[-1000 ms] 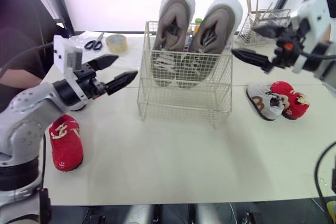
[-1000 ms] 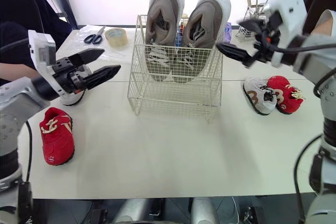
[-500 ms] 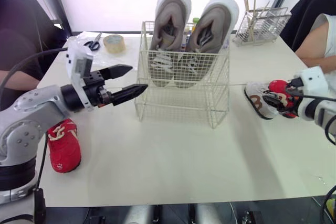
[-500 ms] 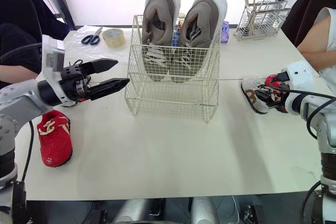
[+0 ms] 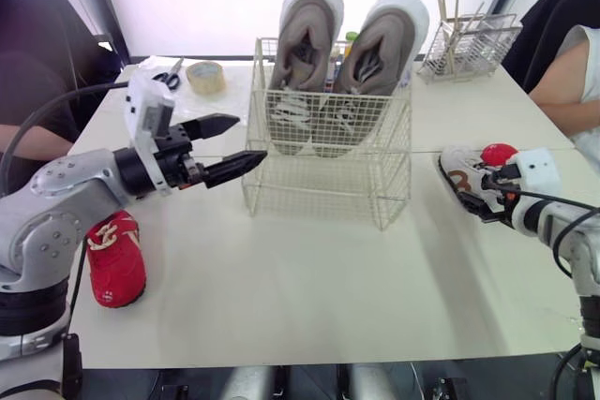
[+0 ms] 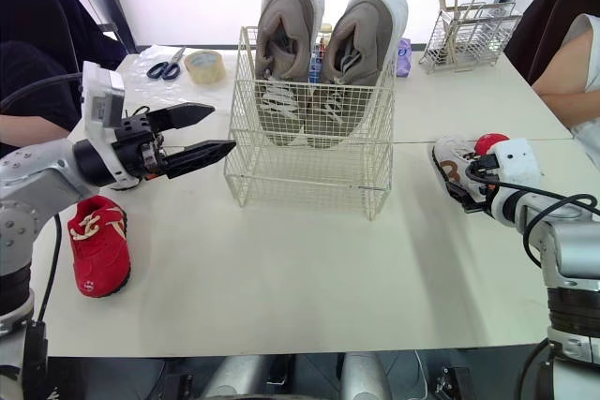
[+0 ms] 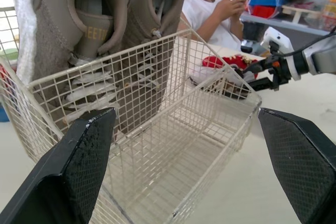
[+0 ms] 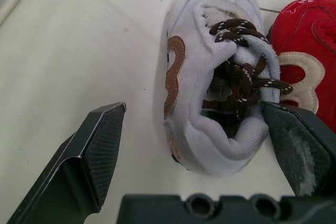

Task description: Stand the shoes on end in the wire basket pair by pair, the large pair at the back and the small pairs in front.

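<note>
A: Right gripper (image 8: 191, 124) wide open, empty, straddling the white shoe (image 8: 210, 77) at 3 o'clock from the wire basket (image 5: 323, 175).
B: One finger crowds the red shoe (image 8: 304, 77); closing could pinch both. Left gripper (image 5: 251, 138) open, empty.

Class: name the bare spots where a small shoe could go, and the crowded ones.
Free: the front half of the wire basket, ahead of the large grey shoes; the near stretch of the table between the red shoe and the right gripper. Crowded: the basket's back, and around the white shoe.
</note>
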